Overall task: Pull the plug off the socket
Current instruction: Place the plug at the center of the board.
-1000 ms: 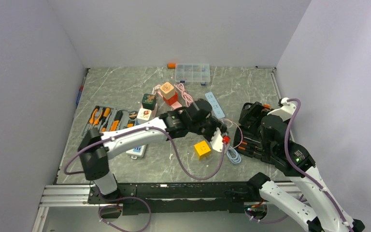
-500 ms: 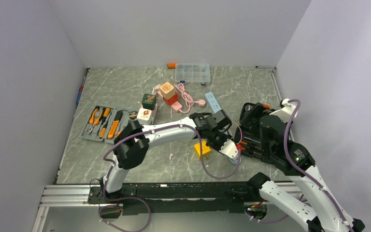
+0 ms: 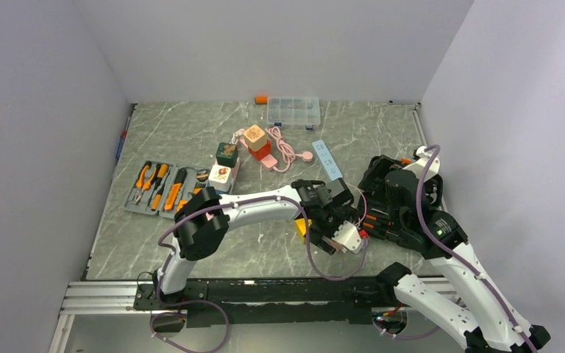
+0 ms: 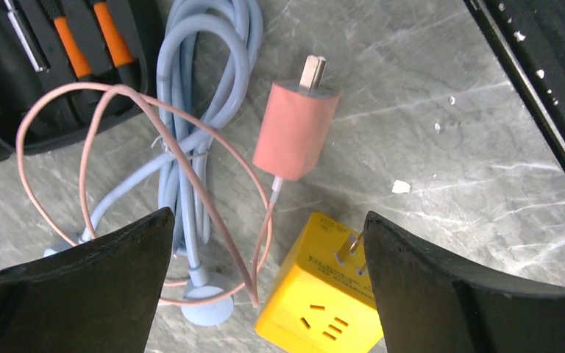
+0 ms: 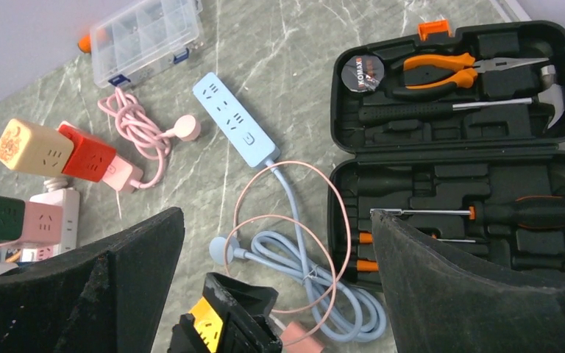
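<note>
Overhead and wrist views of a two-arm robot at a grey marble table crowded with plugs, cords and tools.

The left claw hangs open over the near right part of the table, its two black fingers spread wide and touching nothing. Between them, flat on the table, lies the pink plug with its metal prongs bare and pointing away. It is already out of the socket. That socket, a white power strip with pastel faces, sits well apart to the left, partly under a cluster of coloured cube adapters.

The right claw is also open and empty. It hovers just right of the left one, above an open black tool case.

The main risk now looks like snagging. The plug's thin pink cord loops loosely across a coiled blue cord and runs near a yellow cube adapter, close to both left fingers. If the left arm lifts or swings away low, a finger could hook a loop and drag the plug (perhaps the yellow cube too) across the table.

The two arms are also close together, so a careless retreat by either could knock the other. The right arm could also clip the tool case.
</note>
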Robot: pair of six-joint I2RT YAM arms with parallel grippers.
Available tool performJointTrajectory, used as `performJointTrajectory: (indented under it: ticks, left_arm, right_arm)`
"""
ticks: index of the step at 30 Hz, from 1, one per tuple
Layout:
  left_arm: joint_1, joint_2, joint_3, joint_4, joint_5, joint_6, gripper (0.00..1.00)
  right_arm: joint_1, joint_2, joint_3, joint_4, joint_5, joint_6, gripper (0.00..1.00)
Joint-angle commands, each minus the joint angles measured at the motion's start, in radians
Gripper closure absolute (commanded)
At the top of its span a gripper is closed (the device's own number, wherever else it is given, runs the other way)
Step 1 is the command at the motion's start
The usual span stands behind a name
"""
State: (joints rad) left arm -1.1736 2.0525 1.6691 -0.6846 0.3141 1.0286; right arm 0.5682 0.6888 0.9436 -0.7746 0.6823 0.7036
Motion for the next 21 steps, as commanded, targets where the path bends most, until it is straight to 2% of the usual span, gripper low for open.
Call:
performJointTrajectory:
  ticks: [1, 7, 12, 15, 17, 21]
  left_arm:
    - [0.018, -0.109, 0.025, -0.045, -0.035, -0.032, 0.01]
    - [0.109, -0.256, 0.037, -0.224, 0.002, -0.110, 0.01]
    - [0.219, -0.308, 0.204, -0.585, 0.113, -0.087, 0.01]
    - [0.292, -0.314, 0.310, -0.703, 0.110, -0.092, 0.01]
    - [0.383, -0.319, 0.355, -0.698, 0.122, -0.134, 0.01]
    - [0.610, -0.341, 0.321, -0.513, 0.068, -0.297, 0.01]
  right_arm:
    - [-0.020, 0.021, -0.005, 0.072, -0.044, -0.025, 0.01]
    - [-0.064, 0.077, 0.005, 0.130, -0.114, -0.059, 0.01]
    - [-0.114, 0.162, 0.035, 0.173, -0.204, -0.088, 0.01]
    - [-0.127, 0.221, 0.051, 0.217, -0.270, -0.120, 0.01]
    - [-0.126, 0.281, 0.069, 0.251, -0.313, -0.142, 0.00]
    - [-0.124, 0.399, 0.086, 0.352, -0.410, -0.169, 0.00]
